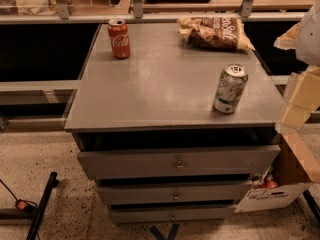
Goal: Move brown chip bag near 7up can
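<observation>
The brown chip bag point(215, 32) lies flat at the far right of the grey cabinet top point(160, 84), its dark middle with white lettering facing up. The 7up can point(230, 89) stands upright near the front right edge, well in front of the bag and apart from it. My gripper point(301, 96) shows at the right edge of the camera view, pale cream-coloured, off the cabinet's right side and level with the 7up can. It touches neither object and holds nothing that I can see.
A red cola can point(119, 38) stands upright at the far left of the top. The cabinet has drawers point(177, 164) below. A cardboard box point(280, 184) sits on the floor at the right. A railing point(150, 14) runs behind the cabinet.
</observation>
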